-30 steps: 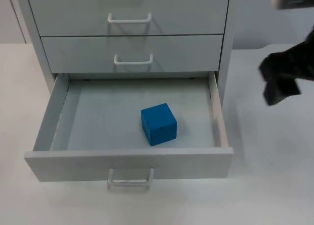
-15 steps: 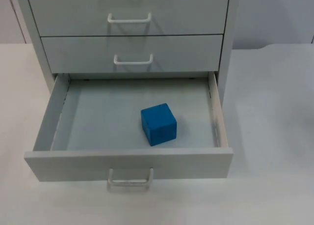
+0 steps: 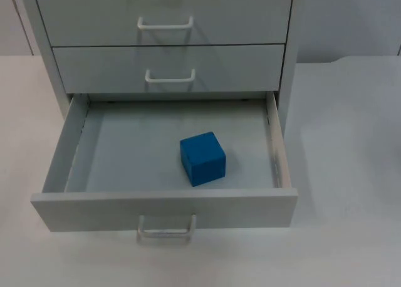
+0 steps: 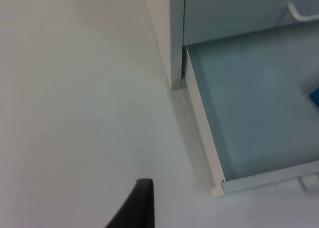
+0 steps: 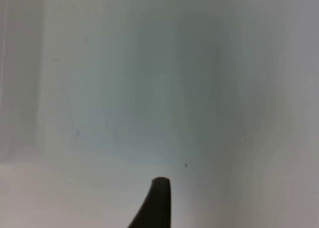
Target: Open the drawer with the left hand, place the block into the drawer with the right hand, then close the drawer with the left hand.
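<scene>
The bottom drawer of the grey cabinet stands pulled out, its white handle at the front. A blue block rests on the drawer floor, a little right of centre and near the front panel. My left gripper hangs above the bare table to the left of the cabinet, apart from the drawer's side wall; an edge of the block peeks in there. My right gripper is over a plain white surface with nothing near it.
Two upper drawers are shut, each with a white handle. The cabinet's left corner stands just behind the open drawer. White table top stretches to the right of the cabinet and to its left.
The right arm, seen one second ago at the right edge of the top view, has drawn back out of it. The drawer and the block have not moved.
</scene>
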Robot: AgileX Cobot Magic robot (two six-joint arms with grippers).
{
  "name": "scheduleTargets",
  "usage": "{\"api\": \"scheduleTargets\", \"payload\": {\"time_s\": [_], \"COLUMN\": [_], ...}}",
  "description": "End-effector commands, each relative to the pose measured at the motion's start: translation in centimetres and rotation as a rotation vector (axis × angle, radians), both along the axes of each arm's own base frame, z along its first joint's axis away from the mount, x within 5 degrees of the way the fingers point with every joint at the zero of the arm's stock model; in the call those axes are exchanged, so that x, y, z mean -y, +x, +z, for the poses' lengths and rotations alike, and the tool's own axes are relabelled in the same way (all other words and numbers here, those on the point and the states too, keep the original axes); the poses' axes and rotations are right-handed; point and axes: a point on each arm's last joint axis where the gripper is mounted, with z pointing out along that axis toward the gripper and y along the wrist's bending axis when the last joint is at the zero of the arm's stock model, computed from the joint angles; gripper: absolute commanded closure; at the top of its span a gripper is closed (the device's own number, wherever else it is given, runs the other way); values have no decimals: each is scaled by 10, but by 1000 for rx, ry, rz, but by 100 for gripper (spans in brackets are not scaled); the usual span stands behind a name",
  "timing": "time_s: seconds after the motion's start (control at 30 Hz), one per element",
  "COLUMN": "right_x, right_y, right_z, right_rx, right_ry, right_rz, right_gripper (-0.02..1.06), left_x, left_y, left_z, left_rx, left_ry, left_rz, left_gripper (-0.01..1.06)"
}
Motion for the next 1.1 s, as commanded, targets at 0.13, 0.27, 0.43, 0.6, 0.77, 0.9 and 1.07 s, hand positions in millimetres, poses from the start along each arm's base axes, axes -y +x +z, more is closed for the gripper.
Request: {"api": "scheduleTargets", "payload": {"time_s": [0.13,0.27,0.43,0.6,0.77,0.9,1.07], "right_x": [2,3,7,8,8,8,8], "right_y": [-1,-13,-31,-41,-42,-42,-41], "right_z": [7,26,47,59,61,61,62], "right_rx": [56,134,198,258,267,274,284], "right_ry": [3,4,-16,-10,-9,-6,-5], "right_rz": [3,16,20,19,19,19,20], "right_gripper": [25,25,25,25,25,25,25], "left_x": [0,1,1,4,13,23,46], "left_y": [0,0,0,-1,-2,-2,4], "left_z": [1,1,0,0,0,-4,-19], "left_rx": [12,12,4,-1,12,-7,-101], "left_ry": [-17,-21,-11,-15,-10,41,103], "left_rz": [6,6,-4,-53,-153,-254,-417], "left_gripper": [7,42,99,105,105,105,105]}}
